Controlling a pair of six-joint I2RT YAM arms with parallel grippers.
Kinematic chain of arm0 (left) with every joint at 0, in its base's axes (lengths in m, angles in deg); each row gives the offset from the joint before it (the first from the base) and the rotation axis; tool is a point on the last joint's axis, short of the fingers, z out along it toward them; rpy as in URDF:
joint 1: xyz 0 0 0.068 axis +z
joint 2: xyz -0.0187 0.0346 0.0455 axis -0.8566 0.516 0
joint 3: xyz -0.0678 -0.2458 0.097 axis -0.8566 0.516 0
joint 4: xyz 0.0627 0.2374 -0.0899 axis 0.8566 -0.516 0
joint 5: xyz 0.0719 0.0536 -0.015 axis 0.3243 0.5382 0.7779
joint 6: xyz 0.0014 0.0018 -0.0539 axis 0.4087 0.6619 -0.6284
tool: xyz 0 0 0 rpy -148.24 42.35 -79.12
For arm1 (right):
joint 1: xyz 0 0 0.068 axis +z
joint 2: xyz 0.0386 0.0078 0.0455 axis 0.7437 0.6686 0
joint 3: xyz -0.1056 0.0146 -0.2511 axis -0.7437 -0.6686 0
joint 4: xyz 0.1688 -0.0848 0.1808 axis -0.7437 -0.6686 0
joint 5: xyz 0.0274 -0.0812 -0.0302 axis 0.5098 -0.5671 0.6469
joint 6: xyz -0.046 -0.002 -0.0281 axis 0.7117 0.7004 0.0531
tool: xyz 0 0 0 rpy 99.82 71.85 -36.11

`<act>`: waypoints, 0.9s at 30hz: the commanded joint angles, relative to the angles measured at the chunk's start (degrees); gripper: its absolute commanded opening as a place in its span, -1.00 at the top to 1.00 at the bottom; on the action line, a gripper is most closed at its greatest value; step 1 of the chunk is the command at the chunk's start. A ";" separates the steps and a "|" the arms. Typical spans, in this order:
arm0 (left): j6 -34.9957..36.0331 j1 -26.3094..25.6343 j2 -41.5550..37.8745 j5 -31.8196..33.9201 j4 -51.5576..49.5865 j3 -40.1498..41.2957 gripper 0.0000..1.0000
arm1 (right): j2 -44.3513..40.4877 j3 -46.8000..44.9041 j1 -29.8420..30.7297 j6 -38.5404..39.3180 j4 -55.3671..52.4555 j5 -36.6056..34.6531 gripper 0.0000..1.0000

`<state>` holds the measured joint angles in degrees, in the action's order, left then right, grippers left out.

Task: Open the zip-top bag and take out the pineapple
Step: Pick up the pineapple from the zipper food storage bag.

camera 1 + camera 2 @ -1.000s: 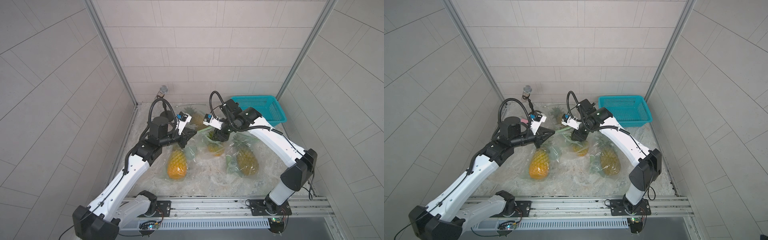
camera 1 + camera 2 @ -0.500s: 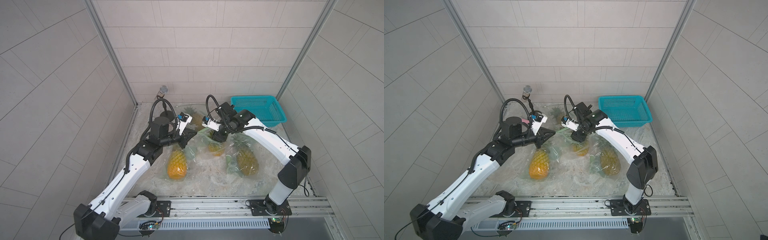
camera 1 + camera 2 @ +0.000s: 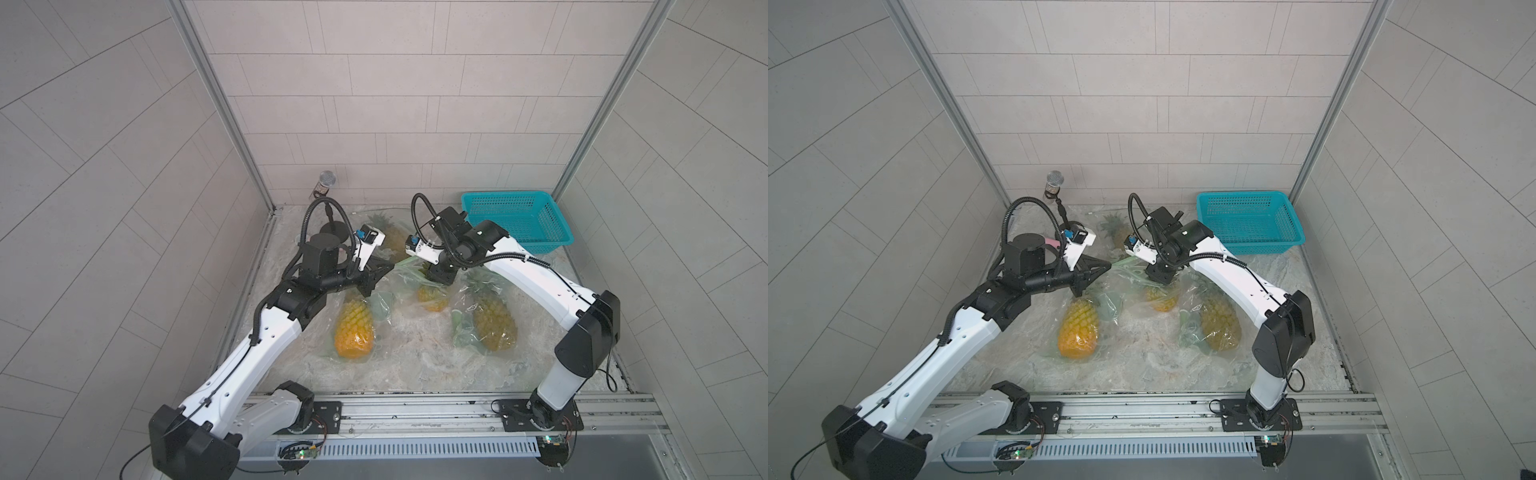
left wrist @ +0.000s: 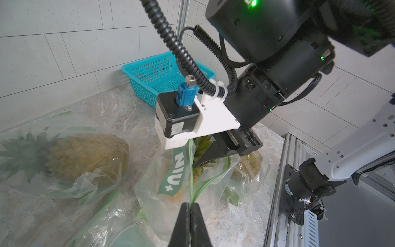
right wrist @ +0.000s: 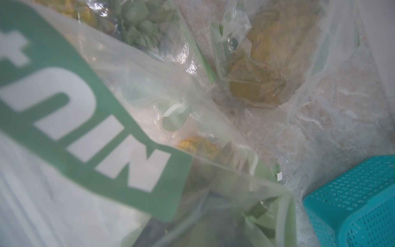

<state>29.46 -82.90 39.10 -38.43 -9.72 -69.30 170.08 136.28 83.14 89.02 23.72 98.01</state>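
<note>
Pineapple point(image 3: 432, 296) sits mid-frame in both top views, inside the zip-top bag point(image 4: 171, 184), spiky crown at the mouth. Right end effector point(image 3: 435, 284) has swung in and dipped into that mouth, so extraction looks close; whether it grips, I cannot tell. Left end effector point(image 4: 189, 207) pinches the green zip strip of the thin, crinkly clear film.

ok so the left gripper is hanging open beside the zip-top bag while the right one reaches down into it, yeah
Not quite: the left gripper is shut, pinching the green zip edge of the zip-top bag, as the left wrist view shows. The right gripper does reach down into it.
</note>
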 commanded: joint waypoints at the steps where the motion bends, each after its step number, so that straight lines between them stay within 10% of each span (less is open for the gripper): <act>1: 0.78 0.24 -0.45 0.87 -0.04 0.68 1.00 | 1.08 -1.35 -0.08 -0.38 -4.12 -1.21 0.69; 6: -0.36 0.30 -1.01 1.90 0.13 0.68 0.93 | -1.03 -1.48 -0.11 -0.90 -2.15 2.15 1.00; 16: -7.52 0.76 -4.25 12.13 0.62 -0.05 -0.28 | -8.83 -4.83 -2.15 -7.87 8.64 7.10 1.00; 27: -15.84 2.86 -5.29 22.34 -0.04 0.48 -0.47 | -18.13 -8.64 -6.02 -17.34 22.17 14.30 1.00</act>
<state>17.18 -80.58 34.36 -20.38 -9.72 -69.08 154.73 126.03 77.61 75.53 39.17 108.90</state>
